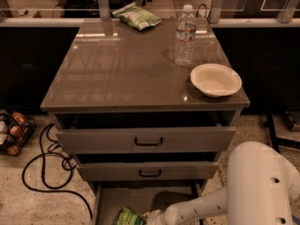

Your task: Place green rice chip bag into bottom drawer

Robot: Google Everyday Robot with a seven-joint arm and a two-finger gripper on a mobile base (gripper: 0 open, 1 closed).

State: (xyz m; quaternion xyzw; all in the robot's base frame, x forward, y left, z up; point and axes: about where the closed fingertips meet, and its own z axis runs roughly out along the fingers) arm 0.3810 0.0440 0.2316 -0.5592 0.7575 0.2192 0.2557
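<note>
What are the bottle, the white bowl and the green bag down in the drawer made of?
The water bottle is likely clear plastic; you see through it. The bowl looks matte off-white, maybe paper or foam. The green rice chip bag is probably thin plastic film; it's crinkled. The gripper sits beside it, in the bottom drawer.

No legible text anywhere; water bottle (pixel 185 37) label unreadable. Tool (pixel 151 217) in bottom drawer (pixel 136 199) beside green rice chip bag (pixel 127 217).
</note>
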